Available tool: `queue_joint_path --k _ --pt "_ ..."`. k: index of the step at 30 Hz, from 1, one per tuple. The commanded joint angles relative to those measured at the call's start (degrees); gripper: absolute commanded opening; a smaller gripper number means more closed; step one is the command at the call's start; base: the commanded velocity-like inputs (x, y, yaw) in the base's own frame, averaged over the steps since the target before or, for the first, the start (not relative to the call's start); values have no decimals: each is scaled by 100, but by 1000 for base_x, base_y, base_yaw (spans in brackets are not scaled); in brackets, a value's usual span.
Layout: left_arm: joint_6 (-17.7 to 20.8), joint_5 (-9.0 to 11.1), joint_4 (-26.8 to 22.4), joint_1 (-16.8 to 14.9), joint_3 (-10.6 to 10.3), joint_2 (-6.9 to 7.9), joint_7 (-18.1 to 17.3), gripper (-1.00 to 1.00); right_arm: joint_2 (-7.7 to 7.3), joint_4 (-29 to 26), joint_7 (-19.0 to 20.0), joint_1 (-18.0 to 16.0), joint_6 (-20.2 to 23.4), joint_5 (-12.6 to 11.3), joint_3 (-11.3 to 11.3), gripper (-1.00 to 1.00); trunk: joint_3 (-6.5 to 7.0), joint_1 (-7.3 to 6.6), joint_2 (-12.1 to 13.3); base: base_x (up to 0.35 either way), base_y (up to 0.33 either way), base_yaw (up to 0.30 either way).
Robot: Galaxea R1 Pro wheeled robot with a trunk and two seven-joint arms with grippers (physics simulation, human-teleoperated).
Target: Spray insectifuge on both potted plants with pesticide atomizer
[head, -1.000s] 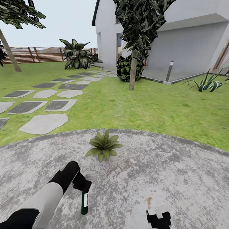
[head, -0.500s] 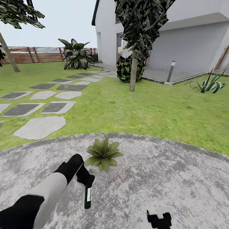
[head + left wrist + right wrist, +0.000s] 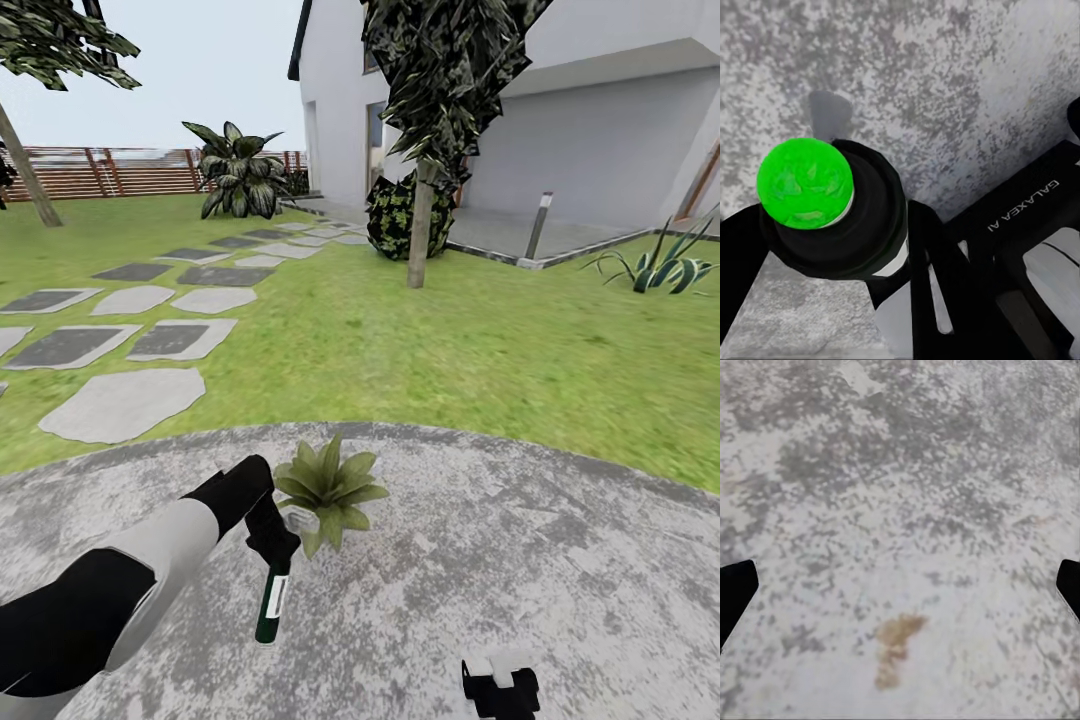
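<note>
Beside potted plant (image 3: 328,486), atomizer (image 3: 270,605) hangs upright (head uppermost).

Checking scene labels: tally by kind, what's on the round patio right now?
Potted plant: 1
Pesticide atomizer, held in the left gripper: 1
Brown stain on the paving: 1
Total: 3

A slim dark bottle (image 3: 847,225) with a round bright green top end (image 3: 805,182) faces the camera end-on, a sliver of its white label band (image 3: 896,264) showing on the side away from that green end. The black claw (image 3: 832,247) closes around the bottle. Beyond the bottle lies mottled grey paving (image 3: 945,82). Beside the bottle stands a black panel lettered "GALAXEA AI" (image 3: 1027,210).
</note>
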Motion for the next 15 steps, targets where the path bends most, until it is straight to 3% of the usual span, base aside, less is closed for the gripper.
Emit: queue_joint_path --k 1,5,15 --pt "35 -98 -9 -1 9 -11 -57 -100 3 3 -25 -4 -17 61 -35 100 -5 2 -2 307 0 0" --pt "39 -195 -8 -2 13 -46 -64 -100 3 3 -25 -4 -17 58 -35 100 -5 2 -2 185 0 0" --pt "25 -207 -6 89 2 -25 -65 -100 3 3 -25 -4 -17 53 -35 100 -5 2 -2 7 0 0"
